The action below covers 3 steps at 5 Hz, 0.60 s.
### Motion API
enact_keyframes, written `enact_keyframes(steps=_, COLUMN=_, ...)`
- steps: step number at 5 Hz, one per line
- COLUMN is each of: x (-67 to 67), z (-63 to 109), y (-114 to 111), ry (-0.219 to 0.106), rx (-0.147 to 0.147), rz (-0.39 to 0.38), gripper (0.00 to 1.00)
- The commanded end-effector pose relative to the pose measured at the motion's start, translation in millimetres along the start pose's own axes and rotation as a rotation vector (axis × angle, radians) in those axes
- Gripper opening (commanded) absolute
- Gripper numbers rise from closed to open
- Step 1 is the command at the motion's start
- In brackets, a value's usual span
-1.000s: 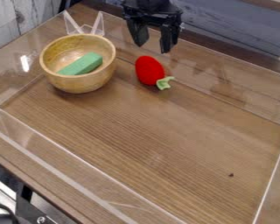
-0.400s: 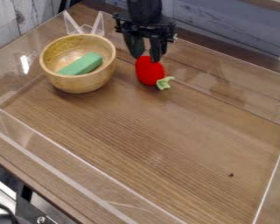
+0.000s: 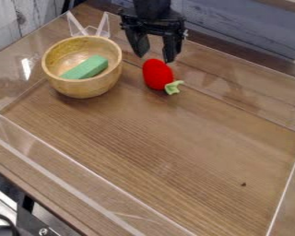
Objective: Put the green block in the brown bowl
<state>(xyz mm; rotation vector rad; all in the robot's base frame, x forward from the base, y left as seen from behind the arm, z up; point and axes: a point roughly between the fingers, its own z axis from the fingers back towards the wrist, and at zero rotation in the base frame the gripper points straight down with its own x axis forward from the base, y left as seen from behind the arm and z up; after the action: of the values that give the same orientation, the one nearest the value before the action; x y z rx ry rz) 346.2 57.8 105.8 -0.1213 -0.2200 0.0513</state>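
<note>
Lying inside the single brown wooden bowl (image 3: 84,87), the one light-green rectangular block (image 3: 85,68) is slanting from about seven toward one o'clock. The bowl is sitting at ten o'clock on the wooden table (image 3: 162,152), near its left edge. One red round toy (image 3: 158,74) is resting just beside it at three o'clock, its green stem (image 3: 175,88) pointing toward five. Bare wood is stretching from three to seven o'clock. At twelve, the black gripper (image 3: 154,46) is hovering by the toy, its two fingers standing apart.
</note>
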Motion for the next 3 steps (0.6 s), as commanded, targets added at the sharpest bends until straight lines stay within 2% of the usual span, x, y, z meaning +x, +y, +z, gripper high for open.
enact_keyframes(steps=1, x=20.5, z=36.5, y=-12.9, ry=-0.107, rx=0.021, rz=-0.018, gripper=1.0)
enact_keyframes(steps=3, x=23.9, z=5.5, y=-1.5, ry=-0.085, rx=0.026, rz=-0.067, gripper=1.0)
